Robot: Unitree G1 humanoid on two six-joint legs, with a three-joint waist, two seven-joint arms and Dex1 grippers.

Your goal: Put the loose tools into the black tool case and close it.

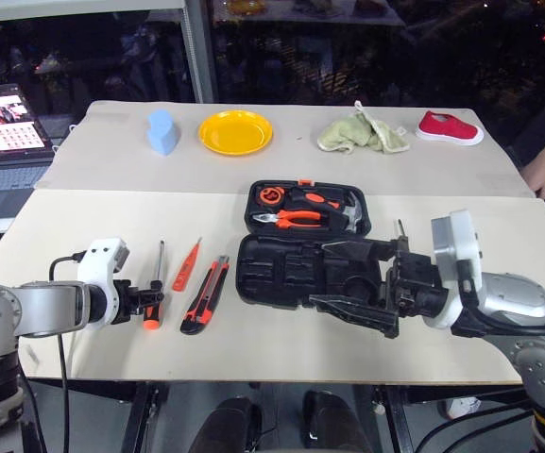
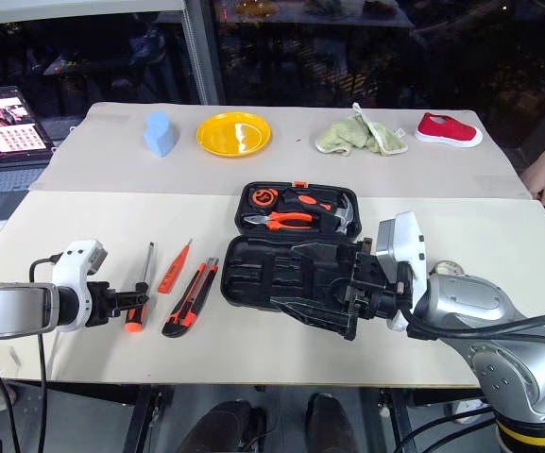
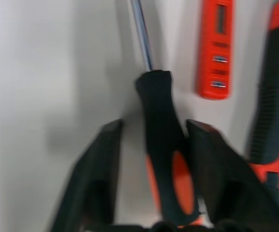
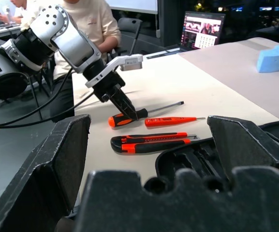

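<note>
While the black moulded-plastic tool case (image 1: 305, 245) lies open on the cream table (image 1: 83, 217), three loose tools lie in a row to its left: one slim screwdriver with an orange-black handle (image 1: 156, 294), one orange tester pen (image 1: 187, 263) and one orange-black utility knife (image 1: 206, 293). Inside the case's far half sit orange-handled pliers (image 1: 296, 218) and a steel-headed hammer (image 1: 343, 209). Behind the case are a blue foam block (image 1: 162, 131), a yellow plate (image 1: 235, 131), a green cloth (image 1: 359, 134) and a red shoe (image 1: 449, 127). The right gripper (image 1: 371, 280) hovers over the case's near half, jaws wide apart, blocking part of it.

From the left wrist, the left gripper (image 3: 154, 159) straddles the screwdriver handle; one finger looks close to the handle, the other apart.

From the right wrist, the same three tools lie beside the case.
</note>
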